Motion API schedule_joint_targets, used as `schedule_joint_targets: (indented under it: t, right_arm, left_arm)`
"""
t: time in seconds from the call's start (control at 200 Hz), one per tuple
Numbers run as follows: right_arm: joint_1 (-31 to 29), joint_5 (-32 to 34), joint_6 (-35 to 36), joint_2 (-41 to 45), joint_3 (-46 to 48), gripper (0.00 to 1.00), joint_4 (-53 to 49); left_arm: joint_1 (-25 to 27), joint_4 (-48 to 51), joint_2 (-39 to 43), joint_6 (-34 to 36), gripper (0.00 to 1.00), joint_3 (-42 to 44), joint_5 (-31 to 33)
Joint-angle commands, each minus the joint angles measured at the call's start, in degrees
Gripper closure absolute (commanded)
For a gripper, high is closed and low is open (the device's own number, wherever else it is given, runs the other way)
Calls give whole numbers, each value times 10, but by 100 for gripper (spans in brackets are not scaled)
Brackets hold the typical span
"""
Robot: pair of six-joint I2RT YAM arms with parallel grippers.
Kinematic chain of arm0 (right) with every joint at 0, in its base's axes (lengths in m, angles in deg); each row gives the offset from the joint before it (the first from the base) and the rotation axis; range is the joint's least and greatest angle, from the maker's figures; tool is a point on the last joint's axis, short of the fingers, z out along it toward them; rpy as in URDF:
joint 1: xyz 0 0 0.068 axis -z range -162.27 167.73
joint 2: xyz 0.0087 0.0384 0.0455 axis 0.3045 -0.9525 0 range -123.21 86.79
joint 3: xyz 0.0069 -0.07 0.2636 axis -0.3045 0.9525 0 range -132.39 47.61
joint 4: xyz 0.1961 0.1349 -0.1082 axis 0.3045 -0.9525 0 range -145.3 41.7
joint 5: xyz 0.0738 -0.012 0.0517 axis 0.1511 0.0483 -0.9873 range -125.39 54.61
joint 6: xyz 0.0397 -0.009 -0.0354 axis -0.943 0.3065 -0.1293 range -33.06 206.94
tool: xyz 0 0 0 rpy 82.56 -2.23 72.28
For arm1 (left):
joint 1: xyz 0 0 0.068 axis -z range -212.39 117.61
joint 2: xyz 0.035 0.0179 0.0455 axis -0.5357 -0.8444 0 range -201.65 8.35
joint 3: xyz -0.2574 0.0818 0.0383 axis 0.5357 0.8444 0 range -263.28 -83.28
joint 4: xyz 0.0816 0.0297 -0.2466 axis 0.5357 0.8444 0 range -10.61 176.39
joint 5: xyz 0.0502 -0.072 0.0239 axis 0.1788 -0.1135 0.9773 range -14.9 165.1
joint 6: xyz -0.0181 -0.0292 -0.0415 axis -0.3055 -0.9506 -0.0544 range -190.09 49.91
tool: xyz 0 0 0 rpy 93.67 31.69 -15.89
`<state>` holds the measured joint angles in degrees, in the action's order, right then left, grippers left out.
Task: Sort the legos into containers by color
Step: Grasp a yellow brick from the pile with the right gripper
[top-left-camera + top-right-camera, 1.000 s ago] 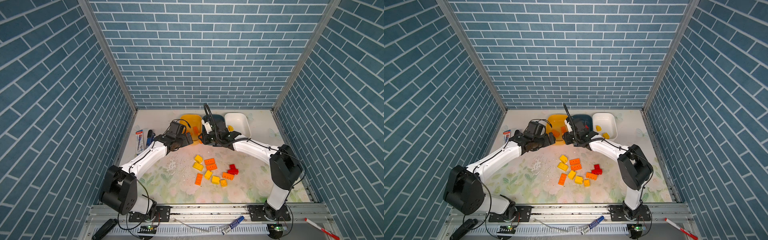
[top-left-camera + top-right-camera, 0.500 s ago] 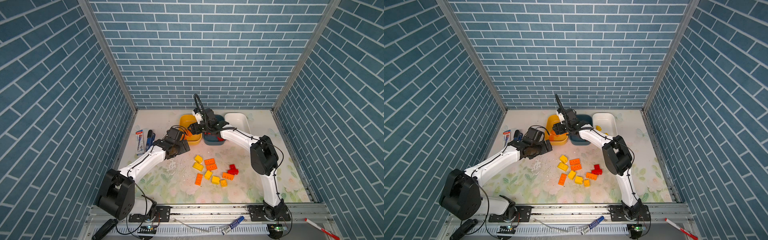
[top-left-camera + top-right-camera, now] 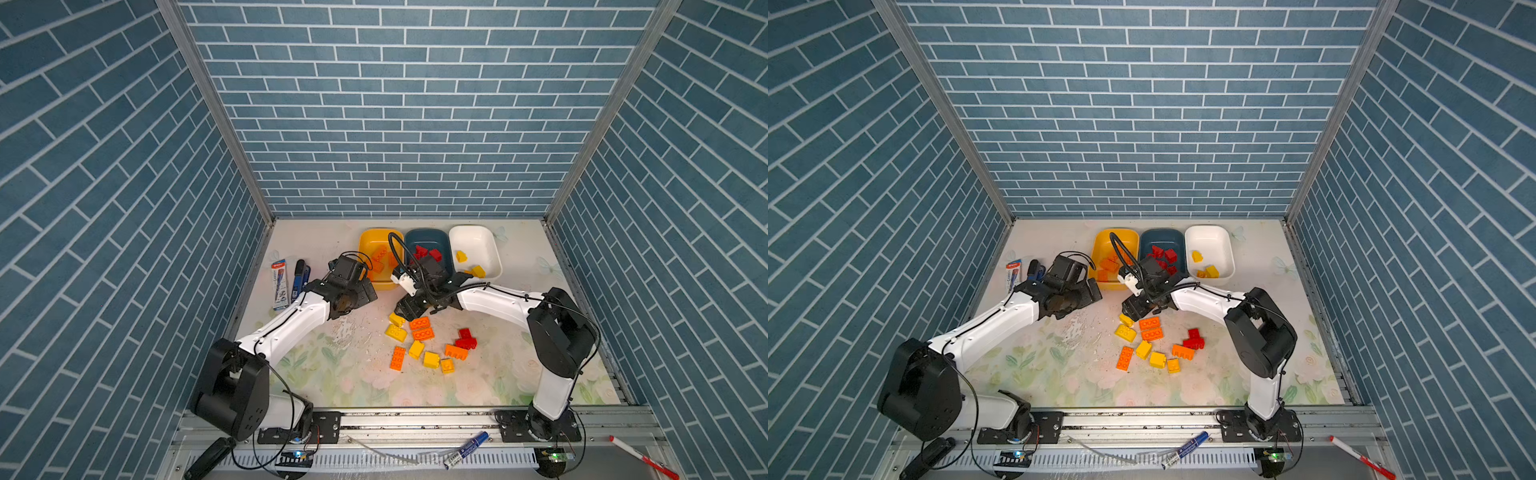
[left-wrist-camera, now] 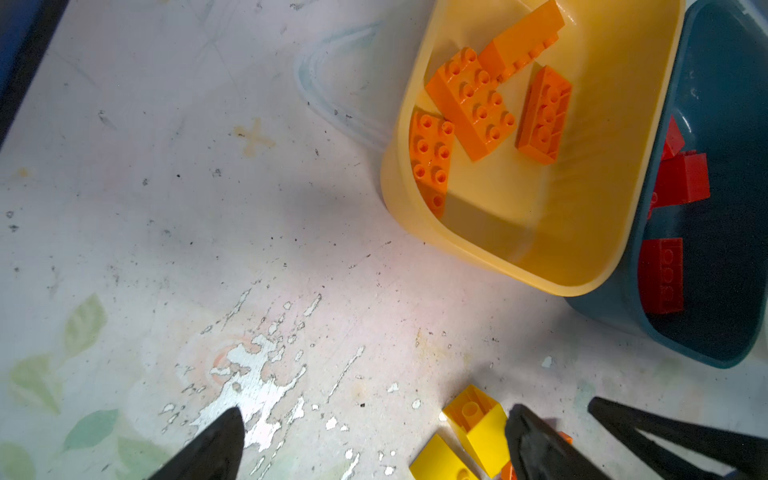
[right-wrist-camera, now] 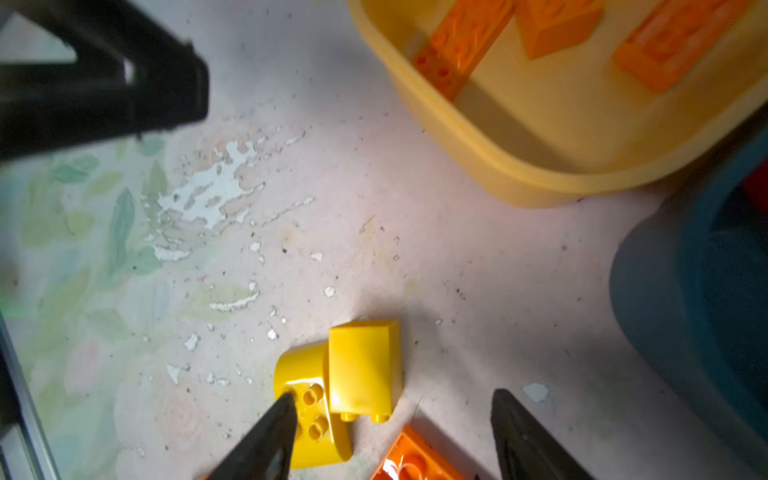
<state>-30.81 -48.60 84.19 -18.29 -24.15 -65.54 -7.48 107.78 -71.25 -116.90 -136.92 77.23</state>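
Three containers stand in a row at the back: a yellow tub (image 3: pixel 373 240) with orange legos (image 4: pixel 469 99), a teal tub (image 3: pixel 428 237) with red legos (image 4: pixel 681 183), and a white tub (image 3: pixel 473 245) with yellow legos (image 3: pixel 478 271). Several loose red, orange and yellow legos (image 3: pixel 428 345) lie mid-table. My right gripper (image 5: pixel 392 405) is open just above the pile's far end; one fingertip (image 5: pixel 282 415) overlaps a studded yellow brick (image 5: pixel 307 395), with an orange brick (image 5: pixel 415 461) below. My left gripper (image 4: pixel 380 440) is wide open and empty, next to a yellow brick (image 4: pixel 478 424).
A pack of markers (image 3: pixel 279 284) and a blue stapler (image 3: pixel 298 280) lie by the left wall. The two grippers are close together in front of the yellow tub (image 3: pixel 1117 237). A marker (image 3: pixel 465 444) and a red pen (image 3: pixel 636 455) lie on the front rail.
My right gripper went from shut to open over the yellow tub, then swung back down to the far end of the loose pile. The left gripper shifted slightly and stayed open.
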Motion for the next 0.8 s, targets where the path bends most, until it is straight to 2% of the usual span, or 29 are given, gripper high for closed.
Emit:
schedule_joint_targets:
  t: [0.0,0.205,0.47,0.795]
  right_arm:
    - [-15,39,34,-14,-3,29,-23]
    - [-30,20,43,-51,-45,34,-44]
    - [-43,61,25,-80,-72,44,-64]
    - [-44,68,13,-96,-79,60,-59]
  left_arm:
    - [-3,-4,0,-6,1,1,6]
    - [-4,-1,2,-3,1,3,9]
    - [-4,0,5,-2,1,7,12]
    - [-4,-8,-2,-1,1,5,2]
